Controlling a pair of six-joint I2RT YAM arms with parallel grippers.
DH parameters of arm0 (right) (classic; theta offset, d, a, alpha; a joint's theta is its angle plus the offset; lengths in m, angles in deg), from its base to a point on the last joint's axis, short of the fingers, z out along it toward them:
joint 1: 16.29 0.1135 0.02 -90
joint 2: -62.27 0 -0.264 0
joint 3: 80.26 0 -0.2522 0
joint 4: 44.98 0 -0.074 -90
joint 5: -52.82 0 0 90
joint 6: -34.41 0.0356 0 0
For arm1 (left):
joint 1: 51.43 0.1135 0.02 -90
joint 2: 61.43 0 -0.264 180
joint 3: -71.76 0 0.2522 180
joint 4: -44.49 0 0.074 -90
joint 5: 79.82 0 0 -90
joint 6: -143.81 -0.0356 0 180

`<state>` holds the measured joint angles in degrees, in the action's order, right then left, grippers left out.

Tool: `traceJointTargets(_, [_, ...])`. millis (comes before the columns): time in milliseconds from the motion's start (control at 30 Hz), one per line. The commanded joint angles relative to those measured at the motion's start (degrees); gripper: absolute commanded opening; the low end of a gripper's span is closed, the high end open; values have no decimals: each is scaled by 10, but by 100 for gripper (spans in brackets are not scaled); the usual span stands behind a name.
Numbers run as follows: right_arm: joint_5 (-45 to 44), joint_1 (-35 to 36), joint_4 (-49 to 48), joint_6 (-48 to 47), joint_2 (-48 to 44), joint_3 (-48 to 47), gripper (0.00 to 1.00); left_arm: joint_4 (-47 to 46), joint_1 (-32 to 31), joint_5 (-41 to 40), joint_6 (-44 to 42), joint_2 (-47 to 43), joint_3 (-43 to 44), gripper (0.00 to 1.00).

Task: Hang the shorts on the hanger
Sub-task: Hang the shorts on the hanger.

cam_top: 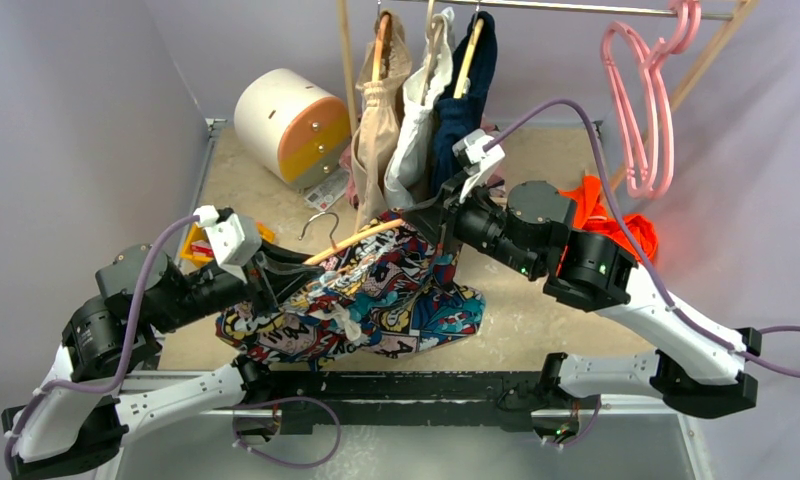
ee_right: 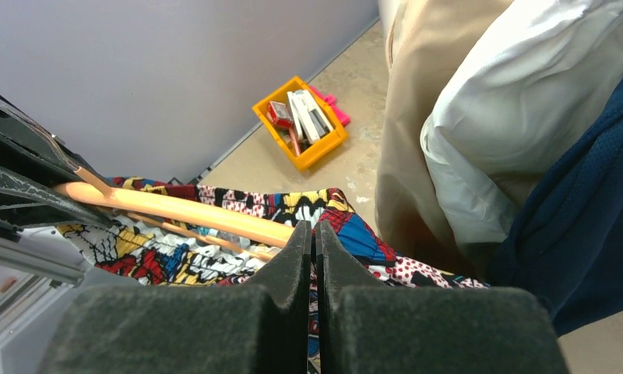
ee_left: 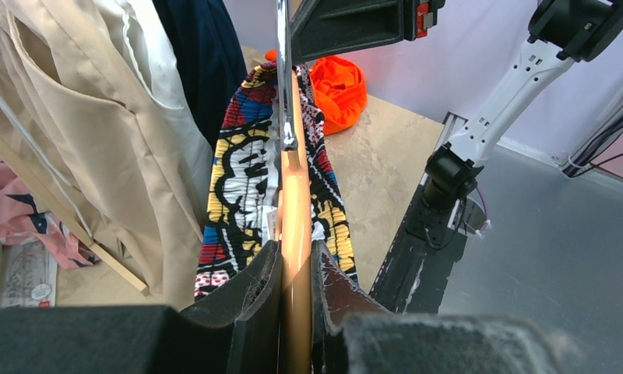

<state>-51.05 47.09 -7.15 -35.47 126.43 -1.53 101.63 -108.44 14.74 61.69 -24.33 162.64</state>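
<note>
Left wrist view shows the left gripper (ee_left: pixel 295 257) clamped narrowly on the hanger (ee_left: pixel 295 199), the peach bar being pinched between both pads just below the silver hook (ee_left: pixel 282 78); in the right wrist view the right gripper (ee_right: pixel 314 238) is seen with its jaws pressed fully together at the far end of that bar, and whether a fold of cloth is caught between them cannot be told; the shorts (ee_left: pixel 234 183) are draped over the hanger, print showing on both sides of the bar, and in the top external view most of their bulk is seen sagging low toward the table (cam_top: pixel 531 320) between the 2 arms; the hung garments (ee_right: pixel 511 117) stand just beside the right gripper. The drape is judged unfinished, and several failures are considered possible: the heavier side of the cloth could drag the shorts off the smooth bar if the hanger is tilted; the hanger, held at 1 place only, could twist in the left grip under that uneven load; a pull by the right jaws would achieve nothing if no fabric is pinched; the hung garments could be snagged if the right arm is swung back.
</note>
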Motion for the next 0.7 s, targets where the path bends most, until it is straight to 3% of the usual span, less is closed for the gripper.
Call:
traceJointTargets(0, [50,2,-54,-14,-13,9,0,-89,1,27,-5,-6,7,0])
traceJointTargets(333, [147,1,-120,-40,-31,-13,0,-106,1,56,-8,5,-9,0])
traceJointTargets(467, [175,1,-84,-44,-48,-7,0,-112,1,72,-16,9,1,0])
traceJointTargets(500, [163,1,-71,-47,-56,-4,7,-115,1,80,-18,8,5,0])
traceJointTargets(567, [161,1,-64,-54,-79,5,36,-121,1,101,-20,9,15,0])
traceJointTargets(600, [162,1,-67,-60,-93,4,46,-123,1,115,-19,11,19,0])
traceJointTargets(667, [162,1,-63,-77,-111,-10,55,-123,1,146,-18,19,28,0])
